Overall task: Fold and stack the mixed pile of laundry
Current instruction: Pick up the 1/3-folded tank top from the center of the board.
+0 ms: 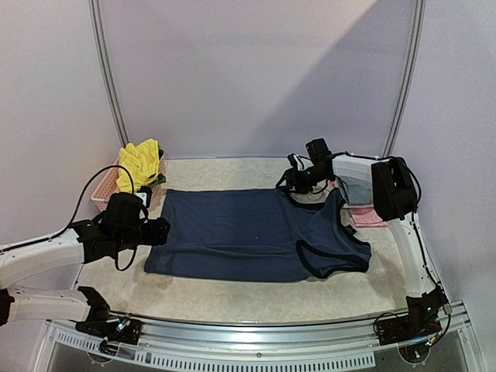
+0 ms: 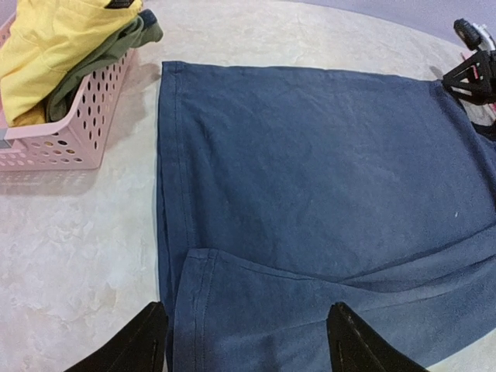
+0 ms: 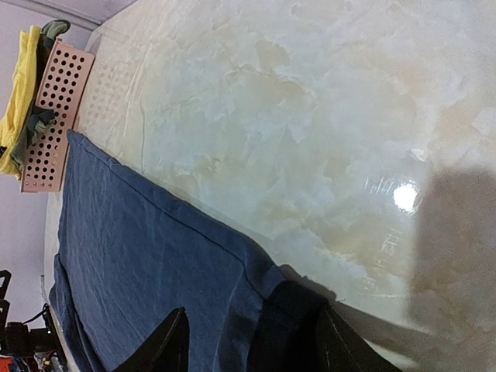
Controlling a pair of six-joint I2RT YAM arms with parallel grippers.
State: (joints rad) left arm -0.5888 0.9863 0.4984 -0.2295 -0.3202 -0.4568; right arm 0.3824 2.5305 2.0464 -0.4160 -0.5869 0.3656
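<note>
Currently navy top [image 1: 248, 232] lies spread flat on table [image 1: 232, 298]. Left claw [image 2: 248, 345] released, jaws wide over near hem corner. Right claw [image 3: 252, 345] released, straddling top's far shoulder edge. Yellow garment [image 1: 139, 163] heaped in pink basket [image 1: 101, 195], far left.

Navy blue top [image 1: 256, 232]: sleeveless, spread flat across the table [image 1: 232, 298], neckline to the right, one left hem corner turned over.
Yellow garment [image 1: 139, 163]: crumpled, heaped in the basket [image 1: 105, 194] at far left.
Grey-green piece [image 2: 93, 66]: bunched under the yellow.
Pink piece [image 1: 368, 217]: possibly folded, at far right, mostly hidden.
</note>
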